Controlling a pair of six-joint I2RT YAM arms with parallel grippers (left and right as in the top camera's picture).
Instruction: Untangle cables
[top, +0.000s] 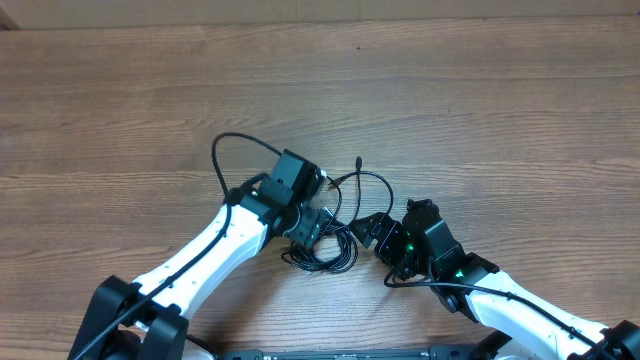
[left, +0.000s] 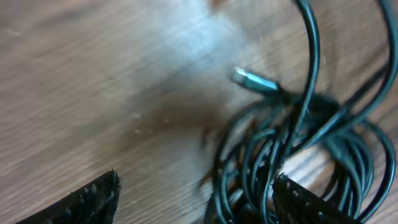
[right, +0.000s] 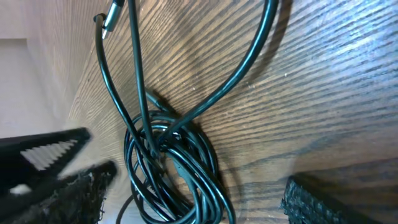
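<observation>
the wooden table (top: 450, 90) fills the overhead view, its grain running side to side; two white arms reach in from the near edge, the left arm (top: 210, 245) slanting up to the middle and the right arm (top: 520, 315) coming in low from the right corner; a black lead (top: 228, 145) arches from the left arm's wrist out over the wood and back.

the left gripper (top: 312, 228) sits over the upper left part of the tangle; in its own wrist view the left gripper (left: 196, 202) has its two dark pads far apart at the bottom corners, clamping nothing, with strands crossing just over the right-hand pad; whether they touch it i cannot tell, since that view is blurred.

the right gripper (top: 375, 232) points at the tangle from the right, just beside it; in its wrist view the right gripper (right: 193, 196) stands spread wide too, the coil lying on the wood between the pads and nearer the left one; nothing is pinched.

the cables (top: 325, 250) lie on the table between the two grippers, near the near edge at the middle; they form a tight bunch of thin black loops (right: 168, 168), with two longer strands running up and away from the knot; the same bunch shows as overlapping rings (left: 292, 149) in the left wrist view.

a silvery plug (left: 252, 79) lies flat on the wood at the top of the bunch; another plug end (right: 112, 15) shows at the top of the right wrist view.
</observation>
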